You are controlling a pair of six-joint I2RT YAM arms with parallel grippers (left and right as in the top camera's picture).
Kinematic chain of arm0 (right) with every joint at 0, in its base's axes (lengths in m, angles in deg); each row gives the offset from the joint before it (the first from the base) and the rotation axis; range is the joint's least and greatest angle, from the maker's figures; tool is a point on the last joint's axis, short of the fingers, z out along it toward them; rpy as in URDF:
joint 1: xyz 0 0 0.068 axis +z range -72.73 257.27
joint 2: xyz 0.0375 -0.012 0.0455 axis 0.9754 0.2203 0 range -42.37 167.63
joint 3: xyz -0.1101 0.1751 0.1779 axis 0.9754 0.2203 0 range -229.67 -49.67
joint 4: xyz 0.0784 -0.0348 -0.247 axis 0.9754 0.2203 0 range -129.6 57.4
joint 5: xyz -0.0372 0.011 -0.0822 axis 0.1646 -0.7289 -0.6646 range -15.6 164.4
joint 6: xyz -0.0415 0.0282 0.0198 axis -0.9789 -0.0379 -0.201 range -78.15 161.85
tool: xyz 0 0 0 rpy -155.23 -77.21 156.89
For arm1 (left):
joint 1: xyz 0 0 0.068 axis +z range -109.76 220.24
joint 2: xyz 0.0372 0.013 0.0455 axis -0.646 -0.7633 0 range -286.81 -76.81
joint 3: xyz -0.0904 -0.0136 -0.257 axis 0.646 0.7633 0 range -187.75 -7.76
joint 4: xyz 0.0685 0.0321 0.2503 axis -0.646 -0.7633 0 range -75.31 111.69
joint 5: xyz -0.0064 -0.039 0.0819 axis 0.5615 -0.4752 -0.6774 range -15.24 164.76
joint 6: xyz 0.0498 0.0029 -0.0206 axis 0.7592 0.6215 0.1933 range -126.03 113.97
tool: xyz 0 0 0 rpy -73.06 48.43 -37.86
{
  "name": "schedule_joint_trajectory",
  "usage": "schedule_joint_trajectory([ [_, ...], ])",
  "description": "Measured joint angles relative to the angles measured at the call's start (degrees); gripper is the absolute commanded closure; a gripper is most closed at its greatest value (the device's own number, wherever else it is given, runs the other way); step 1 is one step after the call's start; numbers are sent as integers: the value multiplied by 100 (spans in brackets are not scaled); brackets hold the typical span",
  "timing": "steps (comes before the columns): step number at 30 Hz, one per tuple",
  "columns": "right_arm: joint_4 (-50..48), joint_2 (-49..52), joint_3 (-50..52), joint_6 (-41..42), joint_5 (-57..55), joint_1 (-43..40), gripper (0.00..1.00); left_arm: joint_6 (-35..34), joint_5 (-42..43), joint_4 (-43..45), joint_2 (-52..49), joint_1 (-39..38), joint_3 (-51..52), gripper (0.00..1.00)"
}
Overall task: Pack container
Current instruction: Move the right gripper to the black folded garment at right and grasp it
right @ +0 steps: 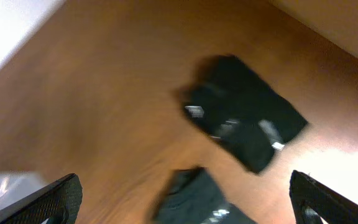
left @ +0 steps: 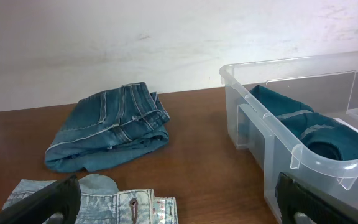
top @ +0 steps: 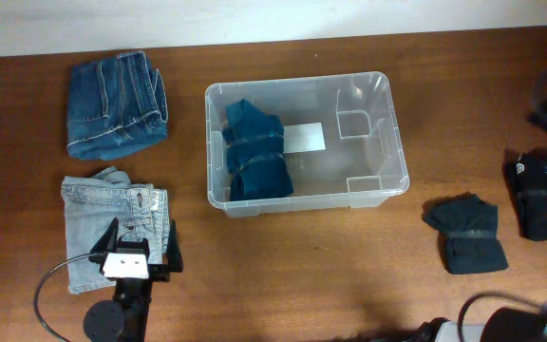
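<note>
The clear container point(top: 292, 85) stands mid-table with a white label point(top: 304, 139) on its base and a folded dark teal garment point(top: 256, 152) in its left end. My left gripper point(top: 142, 236) is open over folded light-blue jeans point(top: 88, 214). The left wrist view shows its fingers point(left: 176, 208) astride those jeans point(left: 104, 202), with the container point(left: 294, 160) to the right. My right gripper point(right: 188, 208) is open above a folded dark garment point(right: 197, 199); that view is blurred. In the overhead view the right gripper is out of view.
Folded dark-blue jeans point(top: 115, 104) lie at the back left, also in the left wrist view point(left: 107, 127). A dark folded garment point(top: 465, 231) and a black one point(top: 544, 195) lie right of the container. The black one also shows in the right wrist view point(right: 244, 118).
</note>
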Motion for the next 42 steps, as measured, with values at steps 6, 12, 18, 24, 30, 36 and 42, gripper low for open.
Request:
schedule_joint_trajectory([
  [6, -46, 942, 46, -4, 295, -813, 7, 0, 0, 0, 0, 0, 0, 1],
  [12, -286, 1893, 72, 2, 457, -1163, 9, 0, 0, 0, 0, 0, 0, 0],
  [18, -568, 2317, 76, 168, 518, -1589, 43, 0, 0, 0, 0, 0, 0, 1],
  [24, -946, 2435, 76, 197, 562, -1895, 96, 0, 0, 0, 0, 0, 0, 1],
  [30, -1185, 2653, 76, 101, 564, -1928, 96, 0, 0, 0, 0, 0, 0, 1],
  [36, -1198, 3226, 76, -26, 533, -1928, 96, 0, 0, 0, 0, 0, 0, 1],
  [42, -1121, 3543, 79, -173, 492, -1923, 96, 0, 0, 0, 0, 0, 0, 1],
])
